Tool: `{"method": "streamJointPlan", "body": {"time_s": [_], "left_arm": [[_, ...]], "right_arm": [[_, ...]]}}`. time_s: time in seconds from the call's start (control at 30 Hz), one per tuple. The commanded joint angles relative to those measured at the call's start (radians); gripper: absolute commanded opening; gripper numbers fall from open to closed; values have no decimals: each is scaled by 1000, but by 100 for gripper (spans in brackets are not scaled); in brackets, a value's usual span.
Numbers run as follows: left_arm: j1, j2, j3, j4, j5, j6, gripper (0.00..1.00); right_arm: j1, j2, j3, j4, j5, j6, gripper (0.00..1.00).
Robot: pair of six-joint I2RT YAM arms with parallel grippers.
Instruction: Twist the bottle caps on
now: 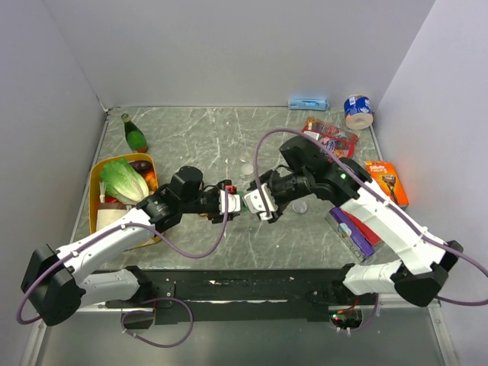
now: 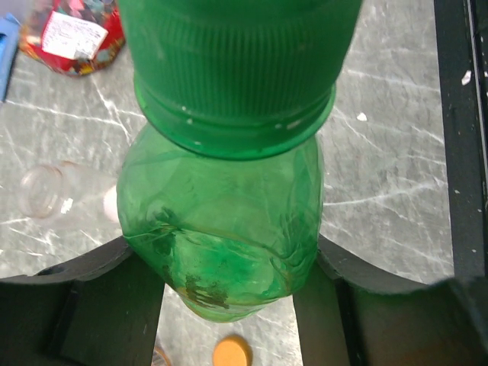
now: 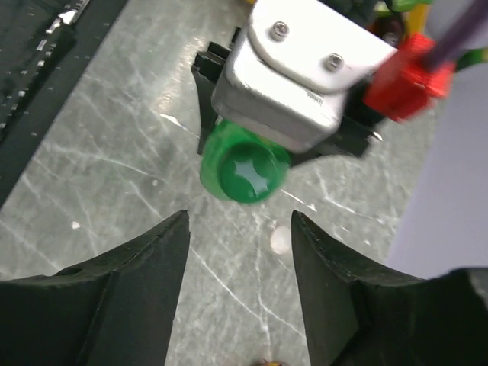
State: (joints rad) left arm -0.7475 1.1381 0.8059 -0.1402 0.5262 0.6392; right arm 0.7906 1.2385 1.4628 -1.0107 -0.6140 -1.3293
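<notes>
1. My left gripper [image 2: 229, 282] is clamped on the bright green bottle [image 2: 221, 229]. Its two dark fingers [image 2: 91, 290] press into the bottle's lower body from either side, and the plastic is dented where they bite.
2. I hold that bottle over the middle of the marble-patterned table [image 1: 191, 130], with its top pointing toward my right arm.
3. The green cap [image 2: 236, 69] sits on the bottle's neck, just above the collar ring. I cannot tell how far down it is screwed.
4. My right gripper [image 3: 240, 221] is spread wide, with the cap's star-marked face straight ahead of the gap. Neither finger touches the cap.
5. From overhead, my two grippers meet nose to nose at the centre of the table, and the green bottle is almost hidden between them.
6. The clear bottle [image 2: 53, 194] lies on its side on the table with its mouth uncapped, off to one side of the green bottle in my left wrist view.
7. The orange cap [image 2: 231, 353] lies flat on the table below the green bottle's base in that same view.
8. A small clear cap [image 1: 300, 206] lies on the table near my right wrist.
9. At the left edge sits a yellow tray [image 1: 95, 179] holding a head of lettuce [image 1: 123, 181], and a dark-green bottle with a red label stands behind it.
10. Along the right side lie a red snack packet [image 1: 329, 137], an orange razor pack [image 1: 387, 181] and a purple box [image 1: 352, 229].
</notes>
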Motion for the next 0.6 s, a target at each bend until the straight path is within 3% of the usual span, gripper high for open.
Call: {"method": "streamJointPlan", "body": {"time_s": [0.0,0.43,0.57], "left_arm": [[-3,3,52,27,38,24,1],[-6,9,58,54,40,-1,1],[-6,12,65,67,38,-13,1]], "right_arm": [[25,32,102,-31,-26,24,59],[36,35,74,41,-90,137,57],[36,32,57,92,-95,194,52]]}}
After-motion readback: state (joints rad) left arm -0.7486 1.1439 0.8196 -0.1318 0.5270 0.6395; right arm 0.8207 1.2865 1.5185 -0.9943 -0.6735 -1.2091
